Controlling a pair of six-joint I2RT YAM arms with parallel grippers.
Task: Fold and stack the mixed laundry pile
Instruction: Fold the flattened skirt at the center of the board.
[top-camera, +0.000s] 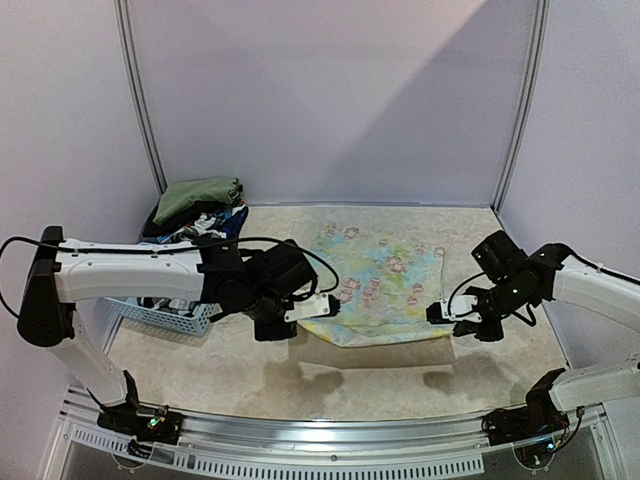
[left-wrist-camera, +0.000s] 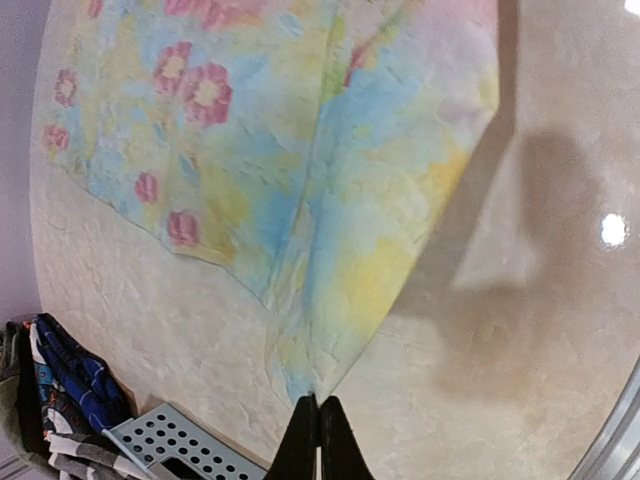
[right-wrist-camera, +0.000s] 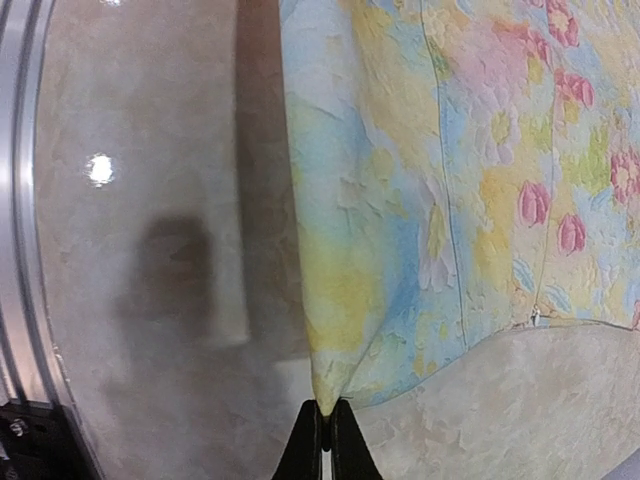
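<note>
The left claw (top-camera: 300, 310) is pinching the near left corner of the floral cloth (top-camera: 385, 270), its jaws closed tight on the fabric. The right claw (top-camera: 440, 312) is doing the same at the near right corner, also clamped shut on the cloth. Between them the near edge is hanging slightly raised and throwing a shadow on the table (top-camera: 350, 385), while the far part of the cloth is lying flat and spread out.

Holding both corners at once is probably meant to keep that edge straight, so it can be carried over toward the far edge for a clean first fold.

The rest of the laundry pile is waiting at the left, partly in a pale blue basket (top-camera: 190, 320) with punched holes and partly in a stack behind it. An olive-green piece (top-camera: 198, 195) is sitting on top and a dark blue printed piece (top-camera: 225, 222) is showing beneath it. The pile is well apart from the spread cloth, likely so that it is not getting in the way of folding.

The table is pale, mottled and glossy, catching lamp glints and soft arm shadows. Plain lilac walls (top-camera: 330, 100) are closing in the far side and both flanks, and a metal rail (top-camera: 330, 440) is running along the near edge.
</note>
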